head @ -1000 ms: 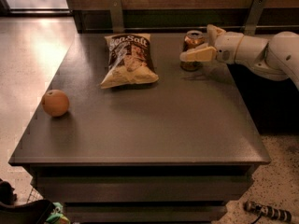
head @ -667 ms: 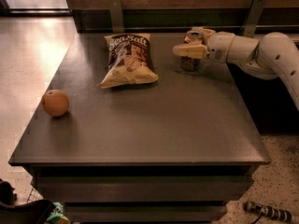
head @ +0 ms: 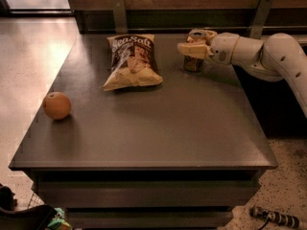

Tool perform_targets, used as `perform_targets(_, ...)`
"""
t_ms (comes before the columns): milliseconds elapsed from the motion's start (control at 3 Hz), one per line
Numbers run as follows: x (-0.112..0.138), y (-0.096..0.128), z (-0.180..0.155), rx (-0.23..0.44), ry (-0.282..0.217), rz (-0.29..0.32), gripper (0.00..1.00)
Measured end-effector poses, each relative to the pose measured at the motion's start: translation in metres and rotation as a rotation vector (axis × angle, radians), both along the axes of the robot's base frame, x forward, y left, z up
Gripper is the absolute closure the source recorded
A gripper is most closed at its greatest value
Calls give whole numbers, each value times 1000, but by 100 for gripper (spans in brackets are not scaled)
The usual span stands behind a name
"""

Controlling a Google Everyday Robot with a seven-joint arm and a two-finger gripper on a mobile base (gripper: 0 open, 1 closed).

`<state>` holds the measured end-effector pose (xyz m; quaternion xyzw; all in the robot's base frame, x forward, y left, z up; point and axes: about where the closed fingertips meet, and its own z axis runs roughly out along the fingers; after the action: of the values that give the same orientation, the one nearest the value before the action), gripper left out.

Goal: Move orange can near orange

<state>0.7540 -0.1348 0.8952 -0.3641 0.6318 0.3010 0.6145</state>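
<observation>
Gripper (head: 192,44) is at the back right of the table (head: 168,128), right on the orange can (head: 194,64). It comes in from the right on the end of the white arm (head: 261,51). It overlaps the can's upper half, so you only see the can's lower body and a bit of the silver top. You can't tell from this angle whether it's clamped on the can or just loose around it.

The can stands upright with its base on the tabletop, near the back edge. As far as you can see it is not lifted.

The orange (head: 56,105) sits on the left side of the table, close to the left edge and a little forward of the middle. It's well apart from the can. You've got nearly the whole table width between them, on a diagonal from back right to front left.

The sea salt chip bag (head: 132,61) lies flat at the back, left of the can, label up. It isn't touching the can, and there's bare tabletop between the two. The bag is nearer the can than the orange and touches neither.

Other things you'll see:
- Two metal brackets on the wall behind the table, one left (head: 120,13) and one right (head: 259,13).
- A dark cylindrical item (head: 274,218) on the speckled floor at bottom right, off the table.
</observation>
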Motion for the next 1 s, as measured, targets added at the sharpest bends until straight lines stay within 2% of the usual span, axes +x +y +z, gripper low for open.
perform_targets(333,0,3,0,1,0,4,99)
perform_targets(667,0,4,3,-4,2,5,100)
perform_targets(1000,1,4,23,-33,14,1,100)
